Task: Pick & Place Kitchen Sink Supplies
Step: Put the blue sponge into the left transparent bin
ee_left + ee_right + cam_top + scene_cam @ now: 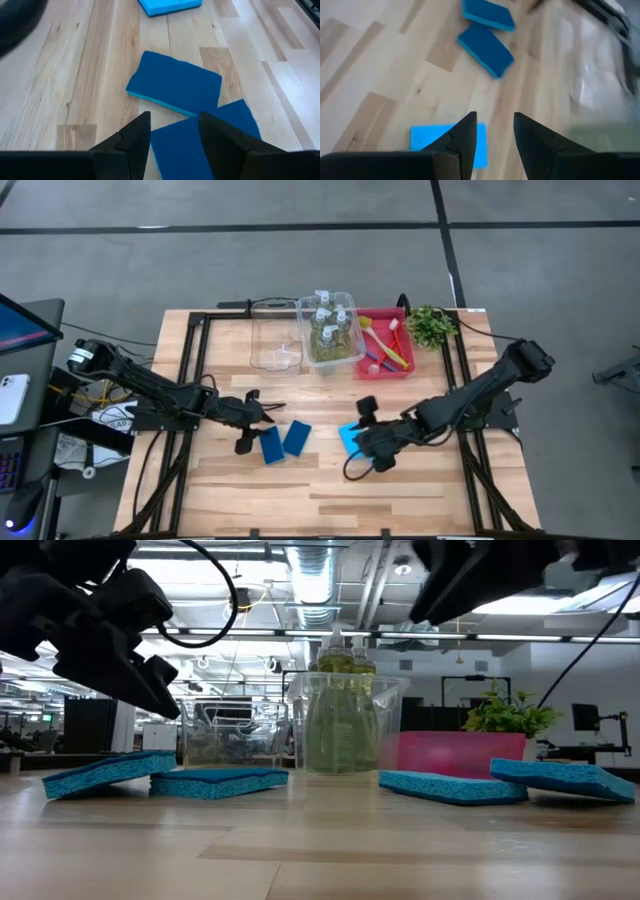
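Note:
Two dark-blue sponges (271, 445) (297, 437) lie on the table's left middle, one flat, the other tilted with one end resting on it. My left gripper (260, 426) hangs open just above the nearer one (200, 145), its fingers slanting down and clear of it. A lighter blue sponge (349, 438) lies flat under my right gripper (362, 438), which is open and raised above it (445, 142). In the low view, another sponge (570, 778) lies to its right. The bottles (330, 325) stand in a clear bin. The brushes (385, 345) lie in the red tray.
An empty clear bin (275, 335) stands at the far edge, left of the bin with bottles (352, 352) and the red tray (398, 370). A small green plant (430, 326) stands at the far right. Bare wood stretches along the near edge (320, 500).

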